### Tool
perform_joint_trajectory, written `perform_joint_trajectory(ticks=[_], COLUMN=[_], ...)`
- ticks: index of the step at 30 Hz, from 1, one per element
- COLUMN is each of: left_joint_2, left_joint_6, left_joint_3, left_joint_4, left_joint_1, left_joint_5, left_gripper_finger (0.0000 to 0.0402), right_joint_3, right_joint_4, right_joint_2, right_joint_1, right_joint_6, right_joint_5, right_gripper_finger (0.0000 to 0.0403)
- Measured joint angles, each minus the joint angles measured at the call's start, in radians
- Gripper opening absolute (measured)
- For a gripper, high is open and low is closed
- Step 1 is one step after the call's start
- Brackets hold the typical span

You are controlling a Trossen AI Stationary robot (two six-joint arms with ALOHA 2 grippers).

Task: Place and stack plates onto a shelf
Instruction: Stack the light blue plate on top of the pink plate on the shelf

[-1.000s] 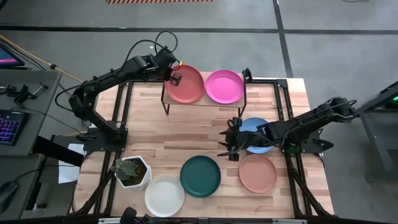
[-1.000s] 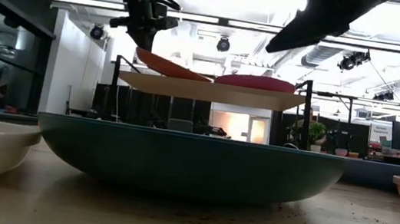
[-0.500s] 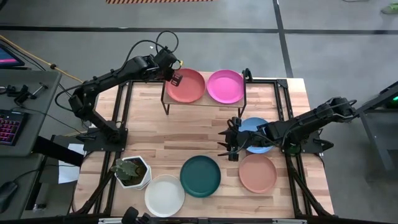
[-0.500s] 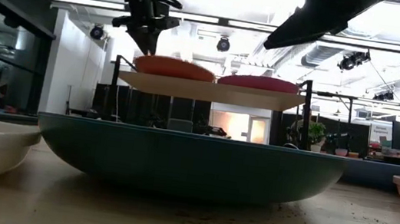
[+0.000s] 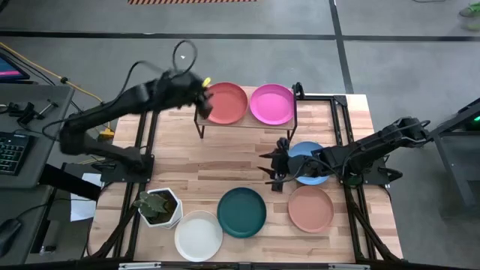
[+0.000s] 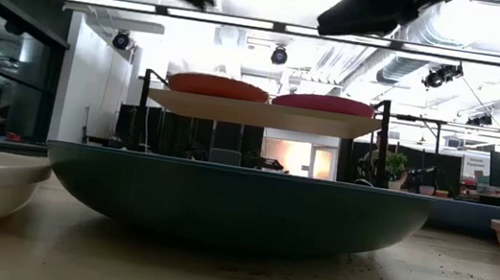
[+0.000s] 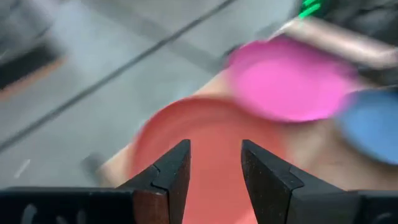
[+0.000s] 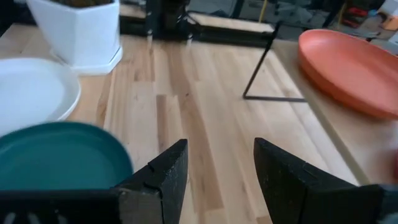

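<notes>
From above, the shelf [image 5: 246,122] stands at the table's [image 5: 217,161] far edge carrying the red plate [image 5: 225,103] and pink plate [image 5: 271,103] side by side. The left gripper [image 5: 196,91] hovers just beside the red plate's outer rim, empty. The right gripper [image 5: 273,166] hangs over the table beside the blue plate [image 5: 309,162], with the salmon plate [image 5: 310,208], teal plate [image 5: 241,211] and white plate [image 5: 199,235] nearer the front and a plant pot [image 5: 158,206] at the left.

At table height, the red plate [image 6: 217,85] and pink plate [image 6: 324,102] lie flat on the shelf [image 6: 263,113], behind the teal plate [image 6: 237,201].

Past the left gripper [image 7: 216,163], its fingers stand spread and hold nothing, the red plate [image 7: 208,146] below them.

Past the right gripper [image 8: 221,163], its fingers are also spread and empty.

The risk I see is the shelf's legs and the shelved plates crowding the next approach: a low carry could knock the shelf, and an off-centre drop could leave a stacked plate tilted.
</notes>
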Motion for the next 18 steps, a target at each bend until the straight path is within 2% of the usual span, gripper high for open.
perform_joint_trajectory(ticks=[5,9,14,18], left_joint_2=[-0.226,-0.331,-0.336,-0.322], left_joint_6=[0.067,0.074,0.073,0.075], left_joint_3=[-0.331,-0.638,-0.940,-1.062], left_joint_4=[0.384,0.745,1.165,1.341], left_joint_1=[-0.155,-0.262,-0.388,-0.459], left_joint_5=[0.077,0.139,0.093,0.008], left_gripper_finger=[0.0131,0.0131,0.0131,0.0131], right_joint_3=[0.000,0.000,0.000,0.000], right_joint_4=[0.013,0.024,0.092,0.103], right_joint_2=[0.000,0.000,0.000,0.000], right_joint_1=[0.000,0.000,0.000,0.000], right_joint_6=[-0.003,-0.020,-0.077,-0.115], right_joint_5=[0.005,0.011,0.064,0.102], right_gripper_finger=[0.0165,0.0165,0.0165,0.0165])
